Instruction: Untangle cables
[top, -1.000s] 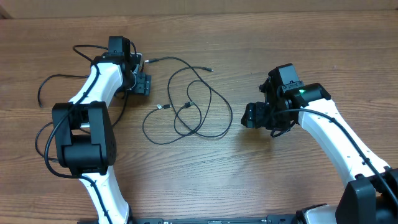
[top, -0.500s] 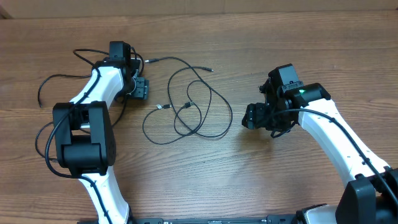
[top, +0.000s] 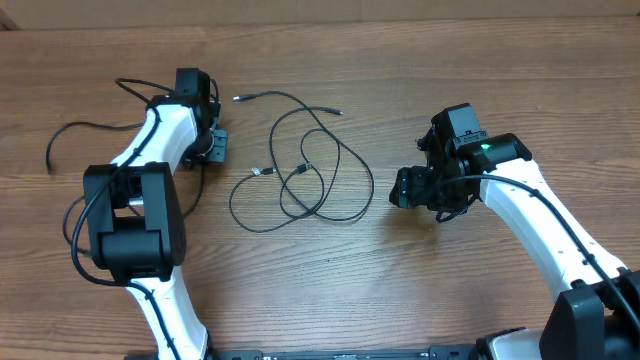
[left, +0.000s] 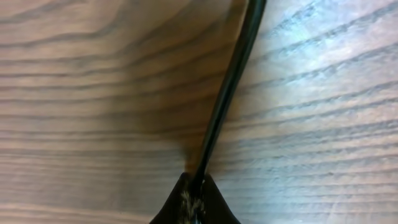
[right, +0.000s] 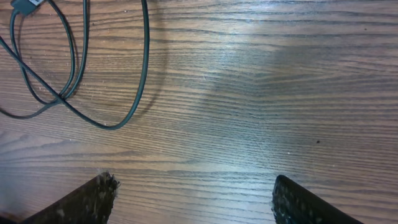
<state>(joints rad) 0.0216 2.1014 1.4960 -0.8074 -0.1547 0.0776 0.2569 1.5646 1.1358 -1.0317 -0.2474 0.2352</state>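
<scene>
Several thin black cables (top: 320, 170) lie in overlapping loops at mid-table, one with a silver-tipped plug (top: 238, 98) at the back. Another cable (top: 75, 126) trails off to the left from under the left arm. My left gripper (top: 214, 146) is down at the table left of the loops. In the left wrist view it (left: 194, 194) is shut on a black cable (left: 227, 93) that runs up and away over the wood. My right gripper (top: 400, 187) hovers to the right of the loops. Its fingers are open over bare wood (right: 194, 196), with cable loops (right: 144, 62) at upper left.
The wooden table (top: 330, 280) runs to a back edge along the top of the overhead view. The white left arm (top: 150, 140) with its black base (top: 130, 225) fills the left side. The right arm (top: 530, 215) reaches in from the lower right.
My left gripper has closed on a cable and shifted slightly left. The loose cable end at far left has slid further left. The right arm has not moved.
</scene>
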